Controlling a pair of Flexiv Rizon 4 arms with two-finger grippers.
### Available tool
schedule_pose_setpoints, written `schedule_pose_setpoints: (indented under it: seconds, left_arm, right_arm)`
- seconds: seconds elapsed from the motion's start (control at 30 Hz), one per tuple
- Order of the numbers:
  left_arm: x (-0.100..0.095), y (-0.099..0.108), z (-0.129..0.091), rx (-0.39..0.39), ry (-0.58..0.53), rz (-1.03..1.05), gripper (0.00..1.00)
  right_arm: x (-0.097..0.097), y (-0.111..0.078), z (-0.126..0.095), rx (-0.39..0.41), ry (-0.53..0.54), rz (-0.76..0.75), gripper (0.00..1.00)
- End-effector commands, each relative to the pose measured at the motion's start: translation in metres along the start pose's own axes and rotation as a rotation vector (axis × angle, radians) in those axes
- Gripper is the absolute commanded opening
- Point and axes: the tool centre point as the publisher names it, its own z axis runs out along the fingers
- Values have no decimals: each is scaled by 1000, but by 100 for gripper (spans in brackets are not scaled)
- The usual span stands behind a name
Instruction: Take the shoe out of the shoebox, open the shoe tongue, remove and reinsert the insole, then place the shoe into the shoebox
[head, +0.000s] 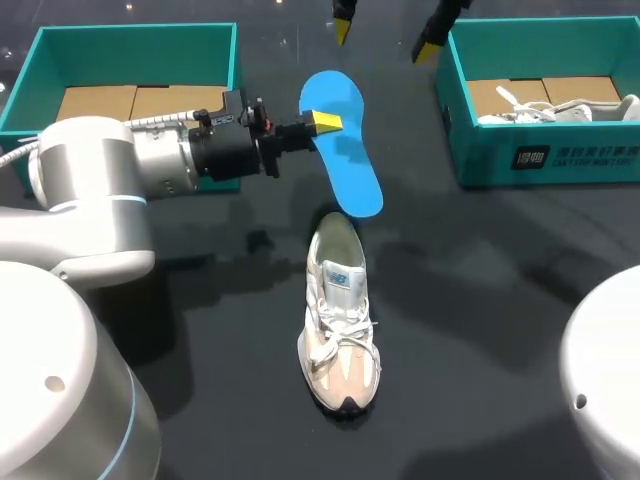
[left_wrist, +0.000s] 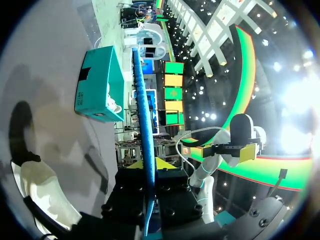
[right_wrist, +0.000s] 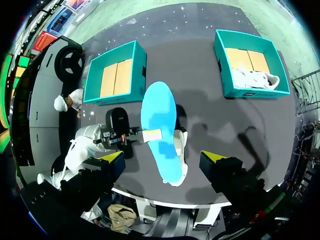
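**Insole held over the shoe**

The blue insole (head: 345, 150) hangs above the shoe (head: 340, 325), which lies on the black table (head: 480, 300). The left gripper (head: 325, 122) pinches the insole's edge between its yellow tips. The right gripper (head: 385, 38) hovers high above, fingers wide apart, holding nothing.

We see a dark, glossy table (head: 480, 290). Toward two o'clock on it stands a teal box (head: 580, 158) with a cardboard floor. A white laced shoe (head: 560, 112) lies inside, along its six o'clock wall.
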Motion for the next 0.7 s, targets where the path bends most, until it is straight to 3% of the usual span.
schedule_pose_setpoints:
  seconds: [0.03,0.7]
  left_arm:
    - [0,1,0,2,0,1,0]
    - [0,1,0,2,0,1,0]
  right_arm:
    - [6,2,1,11,-282,-7,100]
    - [17,-11,34,4,-304,-12,100]
